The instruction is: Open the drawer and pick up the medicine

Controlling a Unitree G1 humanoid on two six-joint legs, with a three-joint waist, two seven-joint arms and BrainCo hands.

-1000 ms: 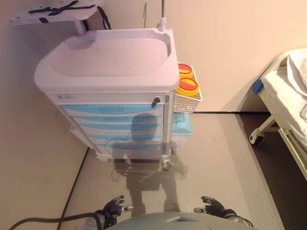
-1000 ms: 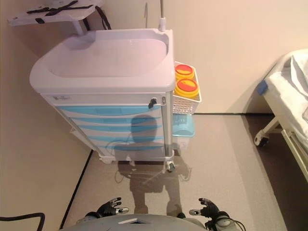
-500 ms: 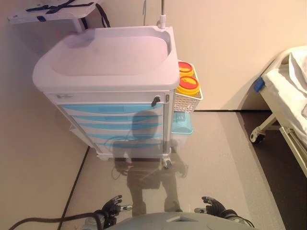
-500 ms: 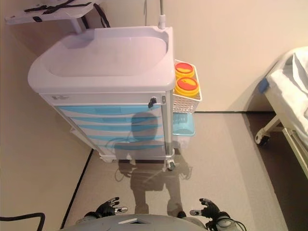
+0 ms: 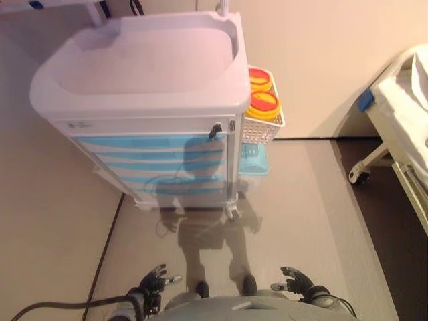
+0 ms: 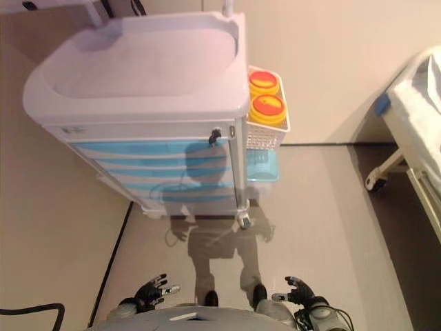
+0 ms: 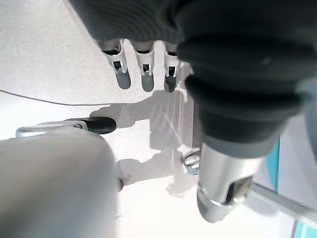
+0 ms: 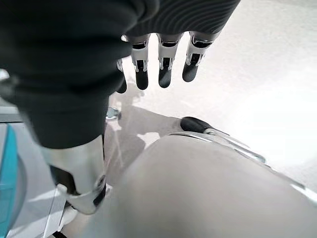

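A white medical cart [image 5: 140, 73] with several light blue drawers [image 5: 150, 154] stands against the wall ahead of me. All drawers are shut. No medicine shows. A small dark lock knob [image 5: 215, 129] sits at the top right of the cart's front. My left hand [image 5: 155, 281] hangs low at the bottom left, fingers relaxed and empty. My right hand [image 5: 295, 281] hangs low at the bottom right, fingers relaxed and empty. Both hands are far from the cart.
A white wire basket [image 5: 262, 130] with two yellow and red tubs [image 5: 265, 103] hangs on the cart's right side, above a light blue bin [image 5: 253, 160]. A bed [image 5: 401, 127] on castors stands at the right. A wall runs behind.
The whole picture has shifted: the cart now looks larger and higher in view, so the camera has moved closer. Both hands stay low at my sides.
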